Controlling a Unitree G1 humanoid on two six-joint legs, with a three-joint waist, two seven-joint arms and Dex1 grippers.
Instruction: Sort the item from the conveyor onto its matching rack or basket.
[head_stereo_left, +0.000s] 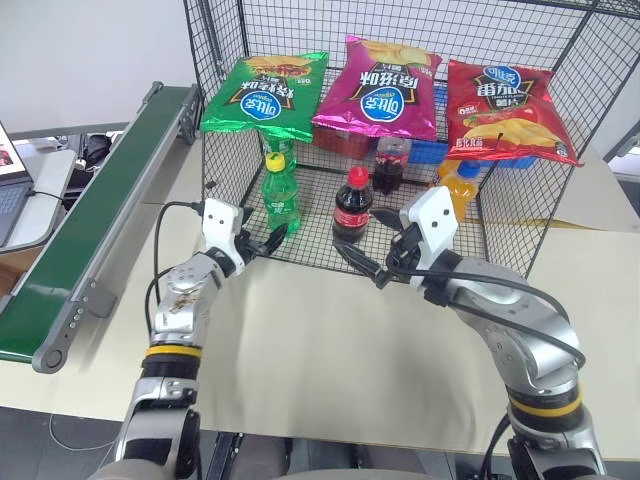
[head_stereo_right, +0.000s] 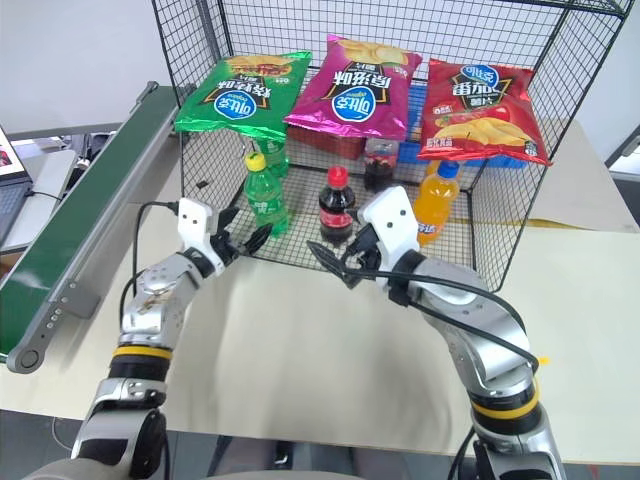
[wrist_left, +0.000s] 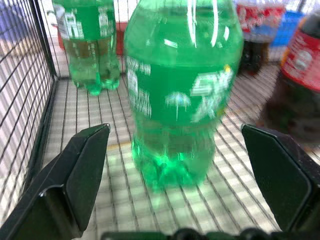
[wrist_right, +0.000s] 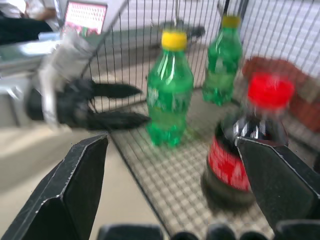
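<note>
The item, a clear-green soda bottle (head_stereo_left: 281, 195) with a yellow cap, stands upright on the floor of the black wire-mesh cage (head_stereo_left: 560, 200), at its front left. A second bottle of the same kind (head_stereo_left: 278, 152) stands behind it. My left gripper (head_stereo_left: 272, 240) is open just in front of the item; in the left wrist view its fingers (wrist_left: 80, 170) stand wide on either side of the bottle (wrist_left: 180, 100) without touching it. My right gripper (head_stereo_left: 368, 255) is open at the cage's front edge, near the red-capped cola bottle (head_stereo_left: 352, 205). The dark-green conveyor (head_stereo_left: 100, 210) runs along the left.
An orange soda bottle (head_stereo_left: 460, 185) and another dark bottle (head_stereo_left: 390, 165) stand in the cage. Green (head_stereo_left: 265, 95), magenta (head_stereo_left: 380, 88) and red (head_stereo_left: 508, 110) chip bags hang across its back. A blue bin (head_stereo_left: 430, 150) sits behind. A laptop (head_stereo_left: 10, 190) lies at far left.
</note>
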